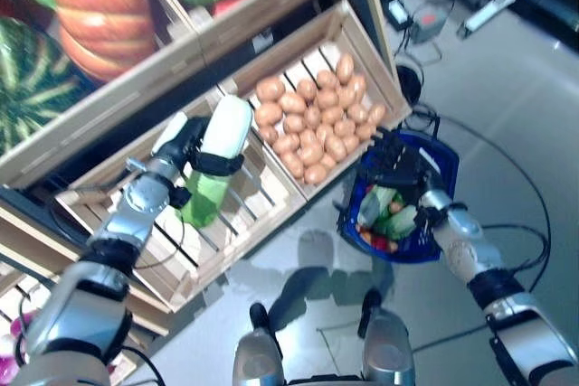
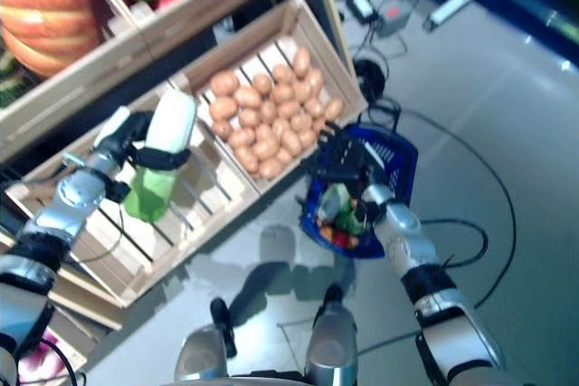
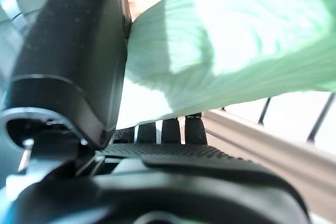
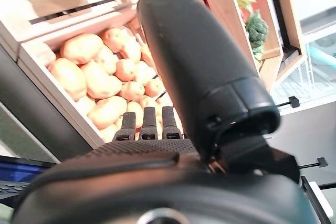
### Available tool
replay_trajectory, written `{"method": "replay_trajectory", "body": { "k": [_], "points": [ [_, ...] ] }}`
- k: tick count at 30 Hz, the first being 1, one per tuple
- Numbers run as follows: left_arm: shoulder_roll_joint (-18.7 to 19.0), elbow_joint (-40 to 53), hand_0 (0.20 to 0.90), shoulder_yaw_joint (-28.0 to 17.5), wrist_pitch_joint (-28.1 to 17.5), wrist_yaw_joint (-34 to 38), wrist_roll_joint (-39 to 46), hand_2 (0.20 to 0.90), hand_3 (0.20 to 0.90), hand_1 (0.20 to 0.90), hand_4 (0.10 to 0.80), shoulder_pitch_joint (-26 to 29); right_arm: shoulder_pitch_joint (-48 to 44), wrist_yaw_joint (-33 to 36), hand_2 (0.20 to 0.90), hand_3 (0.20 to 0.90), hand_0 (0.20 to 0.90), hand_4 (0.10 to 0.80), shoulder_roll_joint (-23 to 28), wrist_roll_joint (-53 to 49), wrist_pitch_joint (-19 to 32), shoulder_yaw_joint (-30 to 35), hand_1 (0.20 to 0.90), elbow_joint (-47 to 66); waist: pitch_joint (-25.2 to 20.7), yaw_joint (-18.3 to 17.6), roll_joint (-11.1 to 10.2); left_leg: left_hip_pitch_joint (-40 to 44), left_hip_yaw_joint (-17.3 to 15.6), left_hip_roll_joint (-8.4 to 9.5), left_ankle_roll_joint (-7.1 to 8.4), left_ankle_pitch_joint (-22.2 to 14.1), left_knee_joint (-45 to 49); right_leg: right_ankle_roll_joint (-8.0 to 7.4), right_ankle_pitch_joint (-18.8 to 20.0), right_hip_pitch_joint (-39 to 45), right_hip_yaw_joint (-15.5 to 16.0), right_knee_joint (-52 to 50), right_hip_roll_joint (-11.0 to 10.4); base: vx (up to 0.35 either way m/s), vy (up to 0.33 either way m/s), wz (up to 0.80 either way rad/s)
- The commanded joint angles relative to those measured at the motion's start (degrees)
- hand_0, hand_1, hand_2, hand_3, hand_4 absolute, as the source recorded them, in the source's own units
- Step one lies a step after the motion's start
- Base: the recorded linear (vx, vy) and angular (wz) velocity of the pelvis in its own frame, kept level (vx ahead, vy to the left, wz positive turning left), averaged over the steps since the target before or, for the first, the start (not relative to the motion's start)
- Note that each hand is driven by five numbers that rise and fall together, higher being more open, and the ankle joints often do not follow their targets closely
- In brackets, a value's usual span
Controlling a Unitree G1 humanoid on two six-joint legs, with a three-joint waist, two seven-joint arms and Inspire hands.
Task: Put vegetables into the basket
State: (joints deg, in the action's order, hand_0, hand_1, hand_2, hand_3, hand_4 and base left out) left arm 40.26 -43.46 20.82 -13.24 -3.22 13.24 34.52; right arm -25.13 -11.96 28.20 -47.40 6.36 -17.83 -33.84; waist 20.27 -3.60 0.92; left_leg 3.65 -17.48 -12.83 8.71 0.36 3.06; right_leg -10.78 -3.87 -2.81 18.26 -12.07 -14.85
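Above the slatted crate, left hand fingers are curled round a pale green cabbage, clear of the crate's edges. Right hand moves above the blue basket rim, fingers open, beside the potato crate.

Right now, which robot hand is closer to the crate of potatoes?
Right. The right robot hand is above the blue basket just off the potato crate's near corner; the left robot hand holds a cabbage over the neighbouring crate.
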Motion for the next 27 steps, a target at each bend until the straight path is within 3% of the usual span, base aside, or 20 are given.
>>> {"method": "replay_trajectory", "body": {
  "k": [1,2,7,17,27],
  "points": [
    [-1.2,3.8,0.300,-4.7,-6.0,-4.7,14.5,0.300,0.300,0.300,0.400,-1.7,0.5,-4.8,0.900,0.900,0.900,0.800,-2.6,-0.7,-2.9,0.7,0.900,1.6,-12.8,1.4,0.1,-0.4,1.1,2.00,-1.15,1.9,-1.8,1.42,5.4,6.7,1.2,10.1,-0.4,0.111,-0.041,0.10],
    [-2.3,4.5,0.300,-5.4,-5.3,-6.9,19.5,0.300,0.300,0.300,0.400,-1.8,0.3,-6.9,0.900,0.900,0.900,0.800,-2.8,-2.1,-6.1,0.4,0.900,1.4,-13.5,1.6,0.1,0.8,1.1,2.13,-1.03,2.6,-3.6,1.17,6.0,7.9,1.5,11.6,-0.2,0.093,-0.044,0.11],
    [-7.4,7.4,0.300,-5.6,-5.3,-11.9,26.1,0.300,0.300,0.300,0.400,-1.0,-1.7,-12.5,0.900,0.900,0.900,0.800,-4.6,-6.3,-13.4,-1.8,0.900,0.6,-15.6,2.5,-0.6,3.4,2.0,2.47,-0.42,3.4,-8.1,0.37,8.3,11.1,3.0,16.6,0.7,0.057,-0.050,0.09],
    [-12.3,13.5,0.300,-2.7,-1.7,-13.7,29.2,0.300,0.300,0.300,0.400,-1.6,-2.1,-12.7,0.900,0.900,0.900,0.800,-8.6,-11.6,-19.6,-5.2,0.900,6.5,-17.0,2.7,-1.3,3.8,3.0,2.50,-0.66,2.1,-8.1,0.93,7.7,12.0,3.2,17.1,1.8,0.000,-0.024,0.04],
    [-17.4,17.2,0.300,0.5,0.8,-14.5,28.5,0.300,0.300,0.300,0.400,-4.2,-0.6,-12.5,0.900,0.900,0.900,0.800,-13.5,-14.6,-22.3,-8.7,0.900,8.6,-17.5,3.0,-1.5,4.7,3.7,2.36,-0.82,1.7,-8.1,1.13,7.2,12.9,2.6,17.1,2.4,0.016,-0.001,0.04]
  ]
}}
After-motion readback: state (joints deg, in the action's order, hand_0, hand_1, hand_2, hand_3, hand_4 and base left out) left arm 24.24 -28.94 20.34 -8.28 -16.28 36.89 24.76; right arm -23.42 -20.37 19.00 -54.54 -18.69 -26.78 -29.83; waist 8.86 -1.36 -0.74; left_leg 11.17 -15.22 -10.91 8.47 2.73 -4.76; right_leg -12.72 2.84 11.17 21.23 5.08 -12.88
